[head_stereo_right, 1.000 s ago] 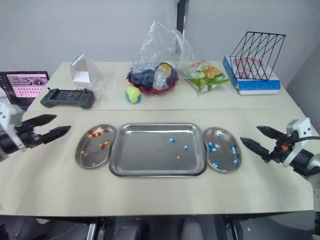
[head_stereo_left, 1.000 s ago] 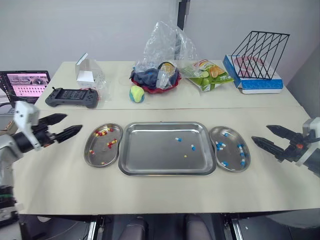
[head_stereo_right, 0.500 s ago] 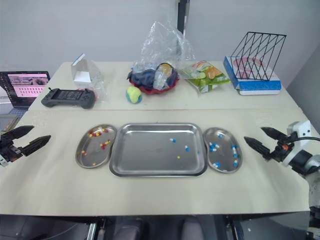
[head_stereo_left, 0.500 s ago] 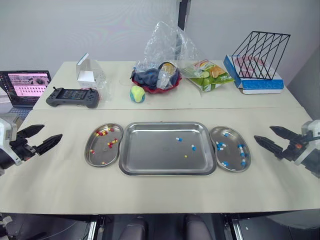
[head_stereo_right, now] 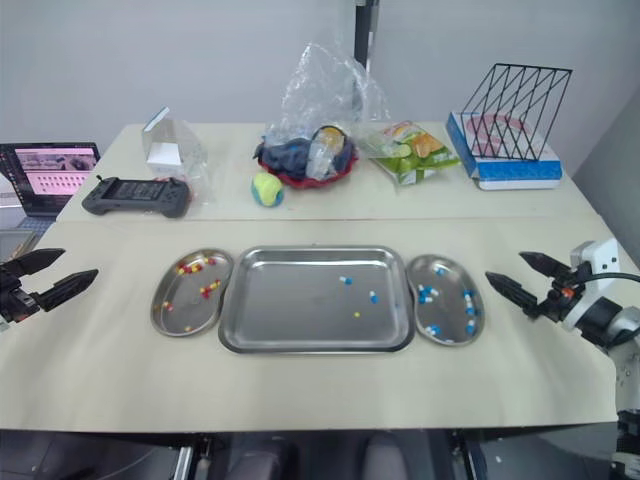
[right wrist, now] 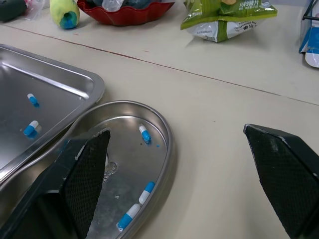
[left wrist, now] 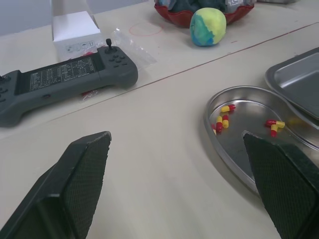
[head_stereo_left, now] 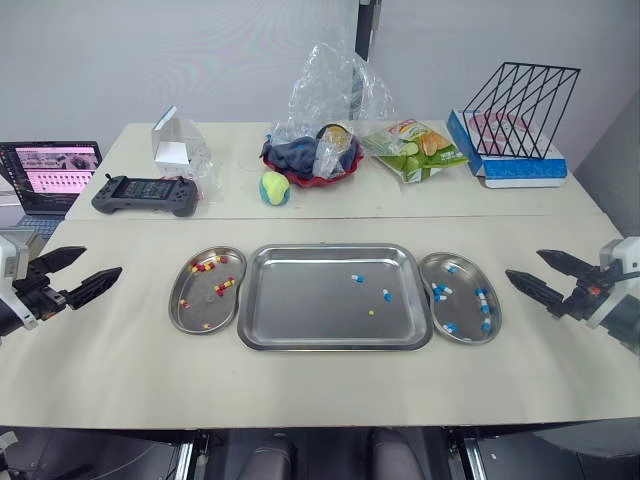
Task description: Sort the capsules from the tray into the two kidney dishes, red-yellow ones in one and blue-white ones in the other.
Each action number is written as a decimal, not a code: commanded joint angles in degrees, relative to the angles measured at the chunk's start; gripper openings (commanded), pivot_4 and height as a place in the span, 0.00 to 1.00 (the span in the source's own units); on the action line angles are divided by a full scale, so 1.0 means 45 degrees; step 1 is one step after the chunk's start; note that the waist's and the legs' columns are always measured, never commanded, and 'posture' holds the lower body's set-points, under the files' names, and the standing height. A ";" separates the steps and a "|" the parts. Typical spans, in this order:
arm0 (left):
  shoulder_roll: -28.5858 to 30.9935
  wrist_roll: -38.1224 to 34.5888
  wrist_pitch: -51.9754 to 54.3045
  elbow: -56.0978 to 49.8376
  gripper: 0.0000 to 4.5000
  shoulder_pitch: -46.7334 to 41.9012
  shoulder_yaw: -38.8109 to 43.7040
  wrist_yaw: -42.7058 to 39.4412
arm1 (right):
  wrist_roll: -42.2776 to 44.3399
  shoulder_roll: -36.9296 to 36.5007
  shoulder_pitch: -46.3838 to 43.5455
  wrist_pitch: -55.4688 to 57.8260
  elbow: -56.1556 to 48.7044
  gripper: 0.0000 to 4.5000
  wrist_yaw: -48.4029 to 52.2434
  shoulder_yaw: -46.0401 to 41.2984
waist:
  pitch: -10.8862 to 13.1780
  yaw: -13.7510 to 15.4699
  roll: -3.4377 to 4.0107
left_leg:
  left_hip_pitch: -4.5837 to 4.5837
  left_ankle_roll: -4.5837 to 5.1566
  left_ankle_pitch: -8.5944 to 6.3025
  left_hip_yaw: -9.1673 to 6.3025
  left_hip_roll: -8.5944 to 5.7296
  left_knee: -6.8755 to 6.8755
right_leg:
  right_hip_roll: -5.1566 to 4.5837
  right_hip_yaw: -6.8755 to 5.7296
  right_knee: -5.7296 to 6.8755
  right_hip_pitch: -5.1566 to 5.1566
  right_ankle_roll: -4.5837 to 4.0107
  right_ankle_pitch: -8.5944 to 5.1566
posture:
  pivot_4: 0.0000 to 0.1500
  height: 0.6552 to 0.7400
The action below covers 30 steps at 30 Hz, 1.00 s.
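End effectors released, both empty
Left end effector [head_stereo_left: 101,262] and right end effector [head_stereo_left: 522,263] hover outside the tray [head_stereo_left: 330,248]; two blue-white capsules [head_stereo_left: 357,278] lie inside.

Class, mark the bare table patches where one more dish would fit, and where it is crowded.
Bare: the front strip between the tray and the table's near edge; the gap between the left pincer and left dish. Crowded: the back row, gamepad to wire rack.
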 commanded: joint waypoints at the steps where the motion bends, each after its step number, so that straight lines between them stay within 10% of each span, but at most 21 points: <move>1: 0.0317 -0.0406 0.0108 -0.0649 0.99 -0.0025 0.0079 -0.0385 | 0.0118 -0.0195 -0.0162 0.0083 -0.0612 1.00 -0.0044 -0.0146 | 0.0000 0.0006 0.0000 | -0.0001 -0.0001 0.0000 0.0000 0.0000 0.0000 | 0.0000 0.0000 -0.0001 0.0000 0.0000 0.0000 | 1.00 1.00; 18: -0.0187 -0.1968 0.1709 -0.5778 0.99 0.2390 0.0076 -0.1198 | -0.0140 0.0798 -0.2580 0.3911 -0.5535 1.00 -0.1342 0.4329 | 0.0002 -0.0221 0.0003 | -0.0004 -0.0018 -0.0012 -0.0001 0.0035 -0.0016 | 0.0025 -0.0006 -0.0001 -0.0023 -0.0007 -0.0004 | 1.00 1.00; 30: -0.0659 -0.2691 0.2710 -0.8158 0.99 0.3589 0.0341 -0.0182 | -0.2930 0.3044 -0.5531 0.3516 -0.2612 1.00 -0.1981 0.7802 | 0.0003 -0.0194 0.0001 | -0.0015 -0.0028 -0.0018 -0.0001 0.0032 -0.0021 | 0.0024 -0.0006 -0.0006 -0.0037 -0.0016 0.0001 | 1.00 1.00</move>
